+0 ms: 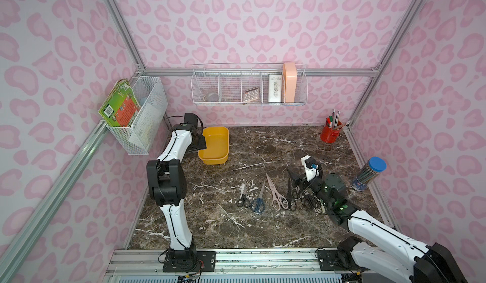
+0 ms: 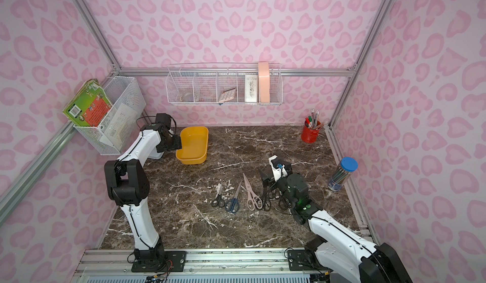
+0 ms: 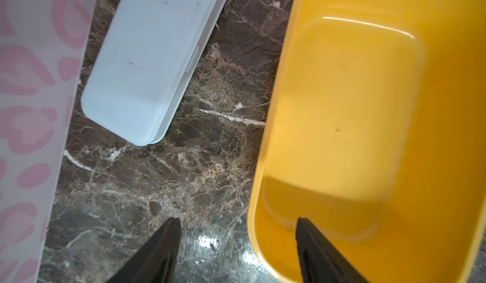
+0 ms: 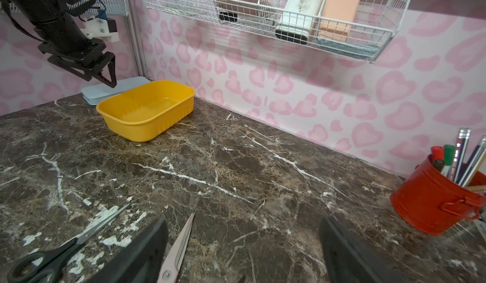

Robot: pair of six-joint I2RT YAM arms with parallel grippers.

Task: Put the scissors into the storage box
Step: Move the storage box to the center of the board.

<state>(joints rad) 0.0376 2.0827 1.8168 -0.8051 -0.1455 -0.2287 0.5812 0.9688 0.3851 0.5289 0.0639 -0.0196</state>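
The yellow-orange storage box (image 1: pixel 213 143) (image 2: pixel 193 142) (image 4: pixel 147 110) sits empty at the back left of the marble table. My left gripper (image 1: pixel 201 142) (image 3: pixel 236 220) is open and straddles the box's near long wall (image 3: pixel 259 189), one finger outside and one over the inside. Several scissors lie in a row at the front right: small black (image 1: pixel 243 198), blue (image 1: pixel 259 202), beige-pink (image 1: pixel 274 192) and black ones (image 1: pixel 290 197). My right gripper (image 1: pixel 294 177) (image 4: pixel 243 231) hangs open over the row's right end. The pink blade (image 4: pixel 181 239) lies by one finger. Other pairs are partly hidden under the arm.
A flat grey-blue lidded case (image 3: pixel 147 58) lies beside the box, against the left wall. A red pencil cup (image 1: pixel 330 134) stands at the back right, and a blue-lidded pencil tube (image 1: pixel 368 175) at the right edge. White wire baskets (image 1: pixel 249 87) hang on the walls.
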